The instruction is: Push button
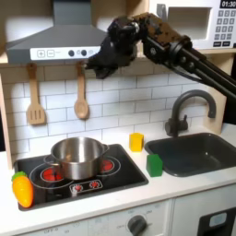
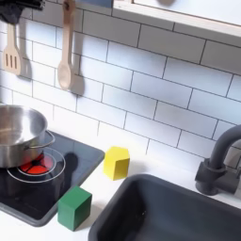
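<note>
The black arm reaches in from the first exterior view's right, high above the stove. Its claw is up by the grey hood, close to the row of small buttons on the hood's front. The claw looks just beside the buttons, but I cannot tell if it touches one. It is dark and blurry, so I cannot tell if the claw is wide or narrow.

Under the hood, a spatula and a wooden spoon hang on the white tile wall. In the second exterior view the spoon and the spatula hang there too, at the top left.

A shiny pot sits on the stove, over a red ring. In the second exterior view the pot is at the left edge, with a red ring by it.

A toy carrot lies on the stove's edge, on the first exterior view's left. A yellow block and a green block sit between the stove and the sink. In the second exterior view the yellow block is on the surface and the green block sits at the stove's corner.

A dark tap curves over the sink. A microwave is at the top right of the first exterior view.
</note>
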You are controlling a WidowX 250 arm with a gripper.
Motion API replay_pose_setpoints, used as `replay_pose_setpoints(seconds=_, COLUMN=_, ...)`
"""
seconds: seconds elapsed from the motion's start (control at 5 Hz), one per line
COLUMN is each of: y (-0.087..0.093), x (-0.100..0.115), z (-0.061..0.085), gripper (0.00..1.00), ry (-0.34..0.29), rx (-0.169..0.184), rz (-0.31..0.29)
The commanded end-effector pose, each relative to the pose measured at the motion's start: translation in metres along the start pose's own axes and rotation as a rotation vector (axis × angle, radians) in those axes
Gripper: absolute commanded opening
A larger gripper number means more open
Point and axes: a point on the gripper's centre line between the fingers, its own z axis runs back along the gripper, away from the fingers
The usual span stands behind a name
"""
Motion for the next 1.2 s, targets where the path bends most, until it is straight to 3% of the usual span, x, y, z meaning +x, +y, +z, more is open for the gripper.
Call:
replay_pose_setpoints(seconds=0.0, y=0.004, x=0.019, z=0.007, gripper=0.00, ry=-0.075, rx=0.009, rz=-0.024)
replay_pose_setpoints(seconds=0.6, y=0.006, x=0.035, z=0.011, gripper=0.00, ry=-0.154, rx=0.012, rz=-0.053)
replay_pose_setpoints(seconds=1.0, y=0.017, x=0.038, z=0.008, gripper=0.00, ry=-0.153, rx=0.027, rz=-0.053)
